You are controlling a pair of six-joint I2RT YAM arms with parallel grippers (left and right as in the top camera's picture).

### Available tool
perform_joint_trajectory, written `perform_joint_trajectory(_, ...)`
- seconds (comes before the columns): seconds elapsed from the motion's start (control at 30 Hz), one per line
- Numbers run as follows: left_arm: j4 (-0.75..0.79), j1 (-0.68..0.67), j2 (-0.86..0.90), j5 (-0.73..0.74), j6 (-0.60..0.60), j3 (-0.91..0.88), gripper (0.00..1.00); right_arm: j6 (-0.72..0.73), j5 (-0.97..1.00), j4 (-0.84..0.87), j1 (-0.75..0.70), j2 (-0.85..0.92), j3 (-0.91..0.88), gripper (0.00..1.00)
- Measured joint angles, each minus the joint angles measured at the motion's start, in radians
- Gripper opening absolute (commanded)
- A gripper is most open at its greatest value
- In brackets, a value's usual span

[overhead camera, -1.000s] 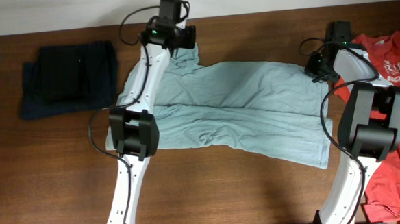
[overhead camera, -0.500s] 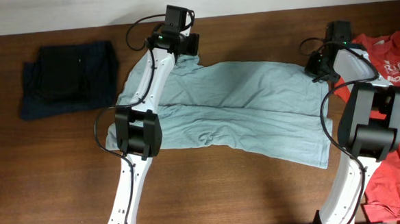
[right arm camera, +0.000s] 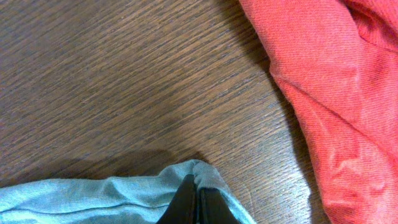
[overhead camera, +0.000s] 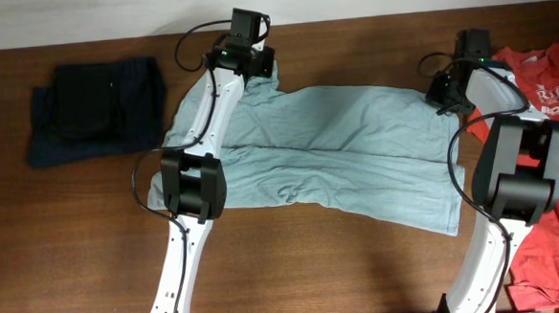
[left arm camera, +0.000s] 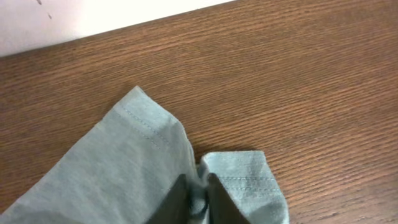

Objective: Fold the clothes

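**A:** Where does the grey-blue T-shirt (overhead camera: 337, 149) lie?

**B:** Spread across the middle of the surface (overhead camera: 73, 244), with a ridge running along its length and some rumpling near the front. The navy pieces (overhead camera: 95, 109) sit close to it at the far left. The red T-shirt (overhead camera: 557, 247) lies at the right edge, beside the right arm.

**A:** And the hands?

**B:** The left hand (left arm camera: 198, 190) is at the shirt's far-left corner, its fingers drawn narrow with hemmed cloth between them. The right hand (right arm camera: 194, 193) is pinched tight on a bunched edge at the far-right corner.

**A:** How deep is the left one's bite?

**B:** Hard to say, because the pinch sits at the very bottom of the wrist view and is mostly cut off. It looks like a thin nip close to the hem.

**A:** So what could go wrong?

**B:** If the bite is that shallow, the corner could slide out when the cloth is lifted, and the fold would come down skewed. If one hand pulls harder than the other, the shirt could twist. The ridge down the middle would get pressed into the fold. The red shirt is near enough to the right hand that a low sweep might snag it.
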Motion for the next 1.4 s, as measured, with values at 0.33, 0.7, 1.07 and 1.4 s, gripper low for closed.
perform_joint_trajectory(0.33,0.010,0.022,0.000,0.000,0.002,0.000,0.48,0.000,0.000,0.000,0.000,0.000,0.000,0.04)
perform_joint_trajectory(0.7,-0.008,0.024,0.000,0.000,0.003,0.000,0.26,-0.001,0.000,0.000,0.000,0.000,0.000,0.04)
perform_joint_trajectory(1.07,-0.008,0.024,0.000,0.000,0.002,0.000,0.33,0.000,0.000,0.000,0.000,0.000,0.000,0.04)
perform_joint_trajectory(1.4,0.002,0.024,0.003,0.000,0.001,0.000,0.24,0.000,0.000,0.000,0.000,0.000,0.000,0.04)
